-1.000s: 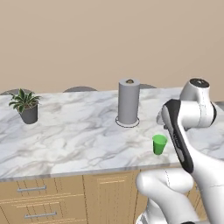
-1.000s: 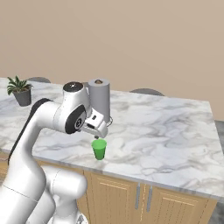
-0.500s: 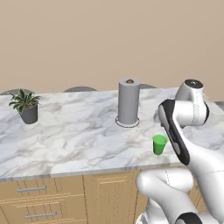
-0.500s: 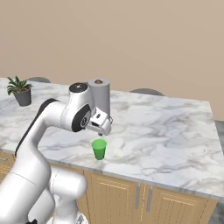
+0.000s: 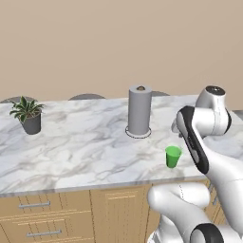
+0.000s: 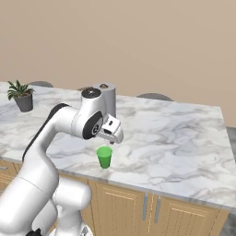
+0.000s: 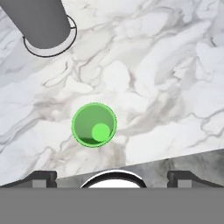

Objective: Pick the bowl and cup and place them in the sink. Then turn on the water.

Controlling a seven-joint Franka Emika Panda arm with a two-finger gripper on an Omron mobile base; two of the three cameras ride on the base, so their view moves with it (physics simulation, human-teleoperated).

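We see the cup standing upright on the marble counter, near its front edge, well apart from the paper towel roll behind it. Our gripper hangs just above the cup, not touching it, its fingers spread wide and empty. A potted plant sits far to the left on the counter.
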